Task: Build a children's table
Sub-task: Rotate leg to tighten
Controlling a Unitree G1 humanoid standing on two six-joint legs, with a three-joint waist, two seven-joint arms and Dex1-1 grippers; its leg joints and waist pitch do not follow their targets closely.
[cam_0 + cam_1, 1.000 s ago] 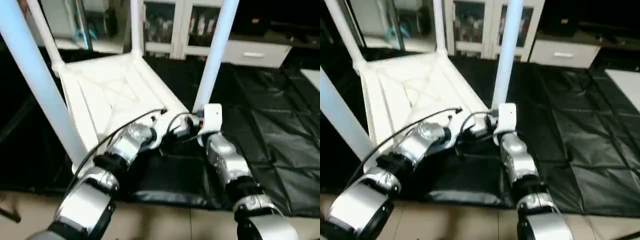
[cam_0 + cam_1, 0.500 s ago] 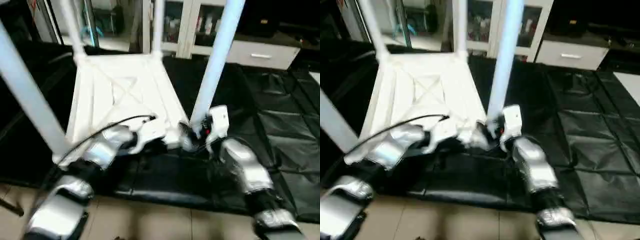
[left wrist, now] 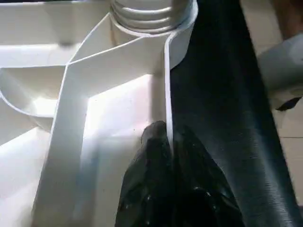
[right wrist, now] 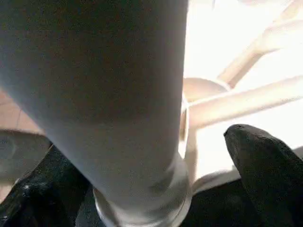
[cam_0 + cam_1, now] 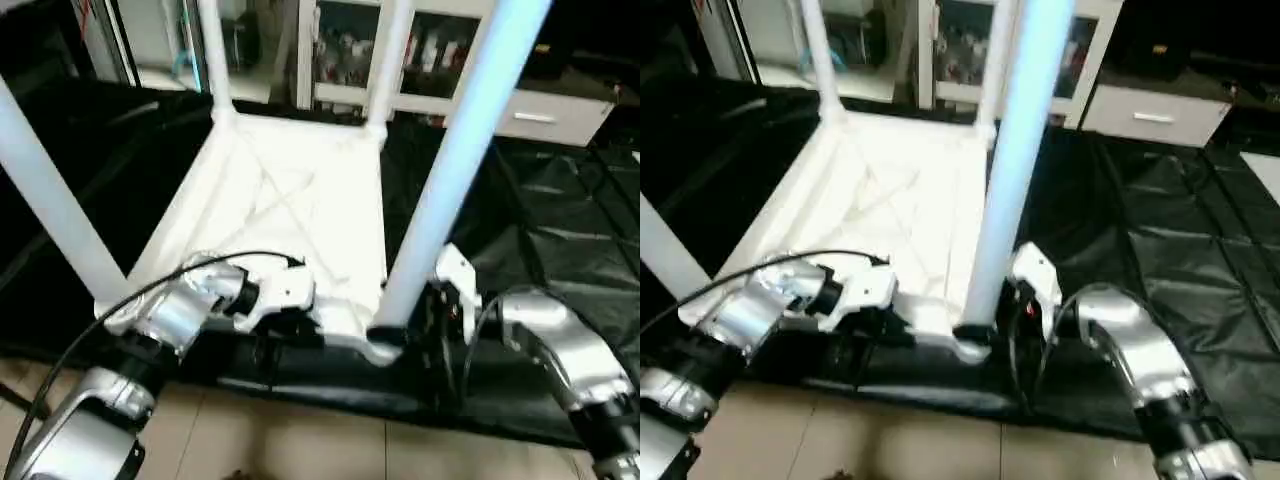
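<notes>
The children's table stands upside down on the black-covered worktable, its white ribbed tabletop [image 5: 290, 200] facing up. Legs rise from its corners: near right leg [image 5: 450, 180], near left leg [image 5: 50, 210], and two far legs [image 5: 212, 50]. My left gripper [image 3: 169, 137] is shut on the tabletop's thin near rim [image 3: 166, 85], close to a corner socket [image 3: 151, 14]. My right gripper [image 4: 142, 142] is open at the foot of the near right leg [image 4: 109, 71], one finger [image 4: 265, 161] on each side of it, just above the socket [image 5: 380, 345].
The black cover [image 5: 560, 230] spreads wrinkled to the right of the tabletop. The worktable's front edge runs just under both forearms, with tan floor [image 5: 300, 450] below. Glass-door cabinets [image 5: 350, 50] and a white drawer unit [image 5: 540, 115] stand behind.
The camera has shifted and tilted. My right gripper's fingers have spread wide around the near right leg and that forearm has swung out to the right. The left gripper still pinches the rim.
</notes>
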